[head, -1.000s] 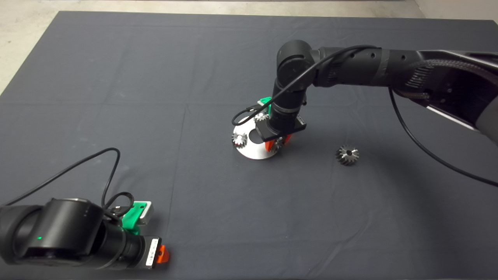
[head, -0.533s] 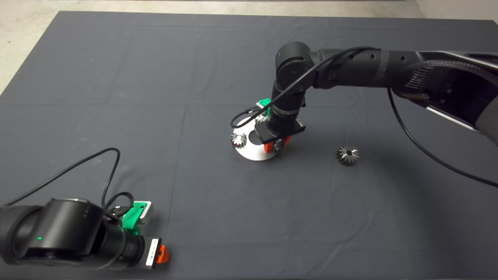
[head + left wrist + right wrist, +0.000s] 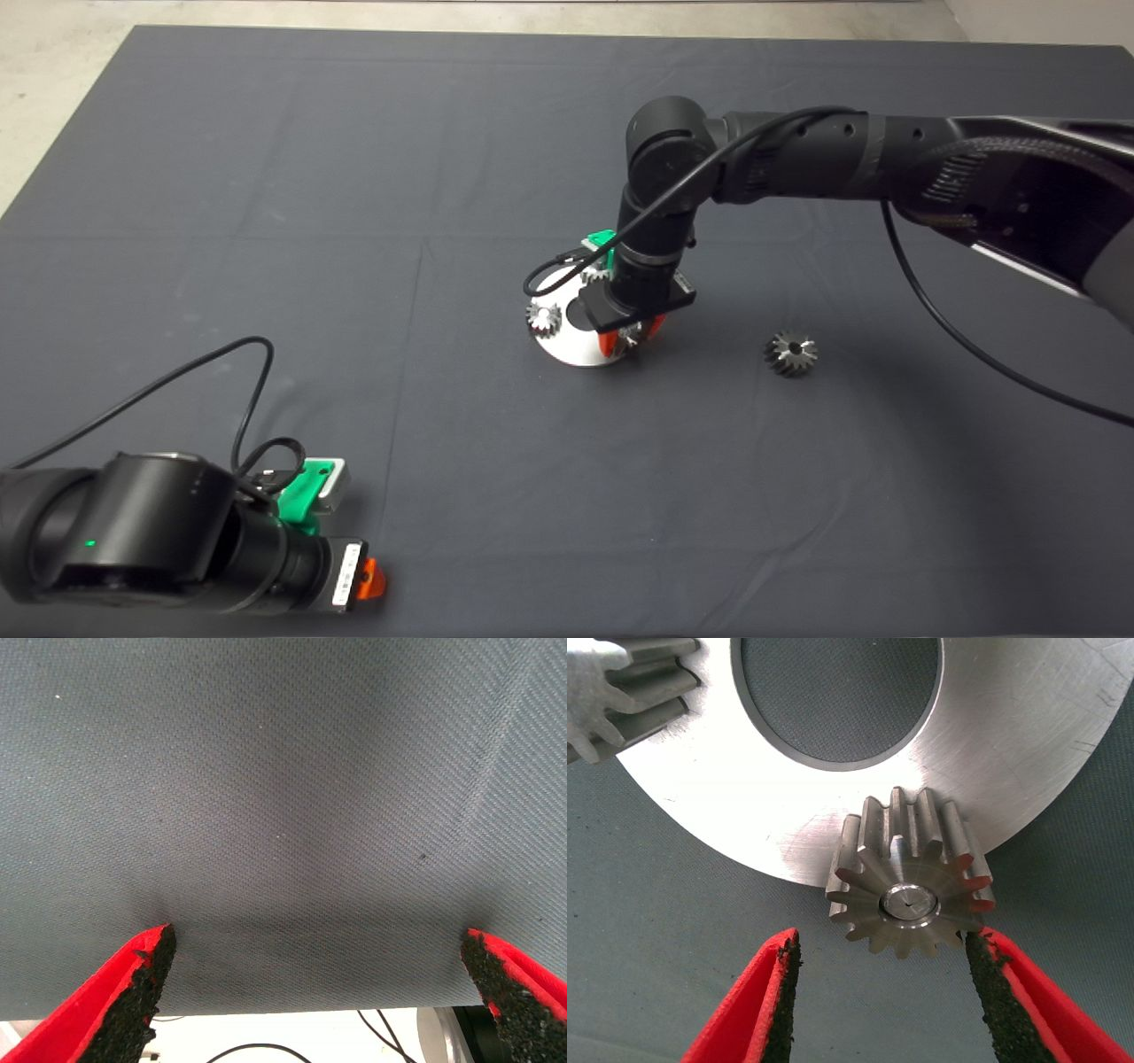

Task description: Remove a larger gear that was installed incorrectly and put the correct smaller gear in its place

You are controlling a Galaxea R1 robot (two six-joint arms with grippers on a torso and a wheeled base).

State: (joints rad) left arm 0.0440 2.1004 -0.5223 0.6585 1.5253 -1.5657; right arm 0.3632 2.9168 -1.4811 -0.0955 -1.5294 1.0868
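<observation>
**Right wrist view: smaller gear seated, my fingers spread around it**

Right wrist view shows my right gripper (image 3: 881,992) with its fingers apart, one pad on each side of the smaller gear (image 3: 908,895), which sits on a pin at the near rim of the silver disc (image 3: 1028,735). One pad looks to be just grazing the teeth, though I cannot be sure. The larger gear (image 3: 790,353) lies on the mat (image 3: 266,177), well apart to the right of the disc. My left gripper (image 3: 314,992) waits at the near left, fingers wide open over bare mat.

The risk, as I judge it: if a pad catches a tooth when I lift away, the gear could tip or ride up off its pin. Another gear (image 3: 544,319) sits on the disc's left rim.
</observation>
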